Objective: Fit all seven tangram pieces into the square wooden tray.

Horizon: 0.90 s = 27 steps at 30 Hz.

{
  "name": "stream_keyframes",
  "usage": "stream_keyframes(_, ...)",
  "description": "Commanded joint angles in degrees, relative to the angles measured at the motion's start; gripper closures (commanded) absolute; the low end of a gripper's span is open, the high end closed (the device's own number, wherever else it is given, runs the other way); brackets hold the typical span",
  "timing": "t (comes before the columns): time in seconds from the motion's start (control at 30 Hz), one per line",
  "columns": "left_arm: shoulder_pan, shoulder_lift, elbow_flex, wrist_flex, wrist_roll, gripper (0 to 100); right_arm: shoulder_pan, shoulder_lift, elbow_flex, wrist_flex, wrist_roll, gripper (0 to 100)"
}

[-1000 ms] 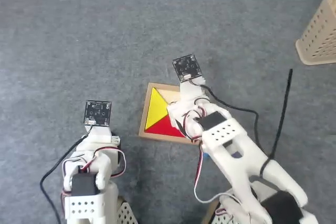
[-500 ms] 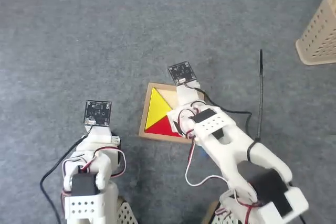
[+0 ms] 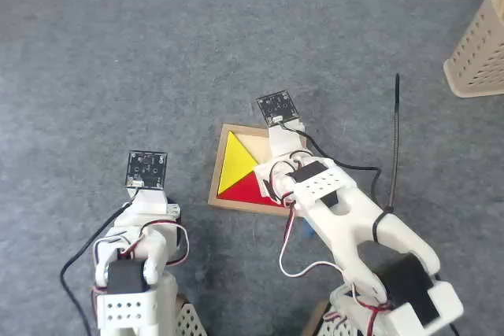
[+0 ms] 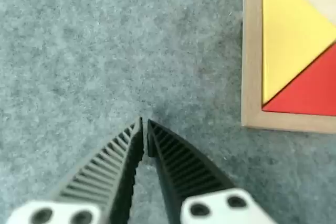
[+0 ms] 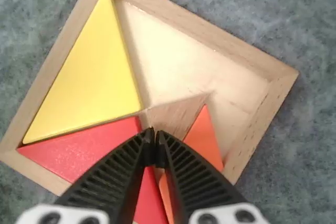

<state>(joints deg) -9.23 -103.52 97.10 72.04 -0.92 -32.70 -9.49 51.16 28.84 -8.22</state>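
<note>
Tray [image 5: 199, 30] holding yellow triangle [image 5: 89, 87], red triangle [image 5: 79, 150], orange triangle [image 5: 202, 135], judged light, stiff, slick wood best pinched across opposite edges; right gripper [image 5: 152, 132] above it, left gripper [image 4: 143, 123] alongside over worktop [image 4: 79, 51], jaws of both closed, empty.

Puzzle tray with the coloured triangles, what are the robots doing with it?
They are fitting a tangram into the wooden tray. The right gripper hangs over it, fingers shut, tips by the red triangle and a small orange triangle. A big yellow triangle already lies inside. The left gripper is shut over the carpet beside the tray.
</note>
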Motion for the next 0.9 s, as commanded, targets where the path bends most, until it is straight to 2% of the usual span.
stream_keyframes(0.0,0.26,-1.05,-0.57,0.35,-0.18,98,0.57,-6.46,-2.90,0.84,0.88,99.1)
stream_keyframes(0.23,0.26,-1.05,-0.57,0.35,-0.18,98,0.66,-9.19,-3.16,-0.75,0.79,99.1)
stream_keyframes(0.53,0.26,-1.05,-0.57,0.35,-0.18,98,0.66,-2.68,-3.34,-5.58,0.97,99.1)
stream_keyframes(0.87,0.26,-1.05,-0.57,0.35,-0.18,98,3.74,0.22,-5.19,-5.14,0.97,99.1)
